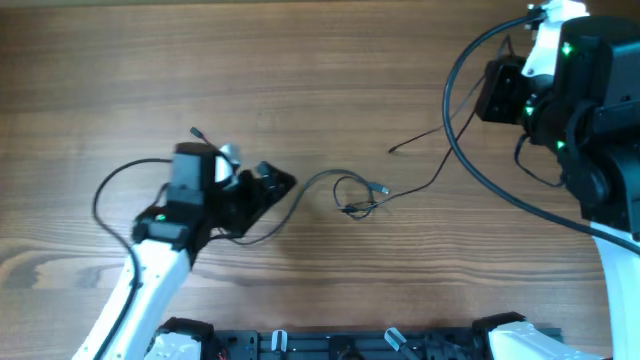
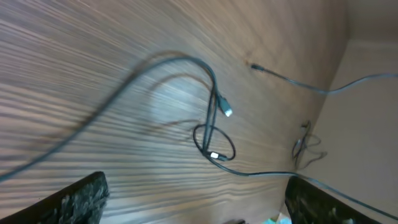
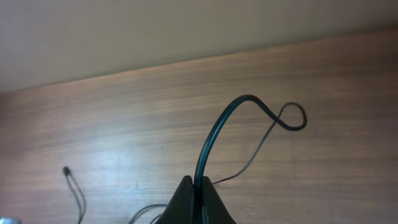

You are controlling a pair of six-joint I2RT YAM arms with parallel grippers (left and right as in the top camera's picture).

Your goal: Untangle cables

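Overhead looks straight down; both low wrist views share the table (image 1: 300, 60) and cables (image 1: 355, 195).

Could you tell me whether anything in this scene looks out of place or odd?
Nothing looks damaged or spilled. The cables are the oddity: they cross in a small tangled loop on the table, ahead of the open left hand. The right hand is shut on one strand, which curls into a kink.

We're holding the left arm low, reaching in from bottom-left; left gripper (image 1: 270, 183) is pointing right, fingers (image 2: 81, 198) standing wide apart, nothing between them; right arm is reaching in from the right edge; right gripper (image 3: 199, 185) is pinching a cable (image 3: 248, 98), jaws closed.
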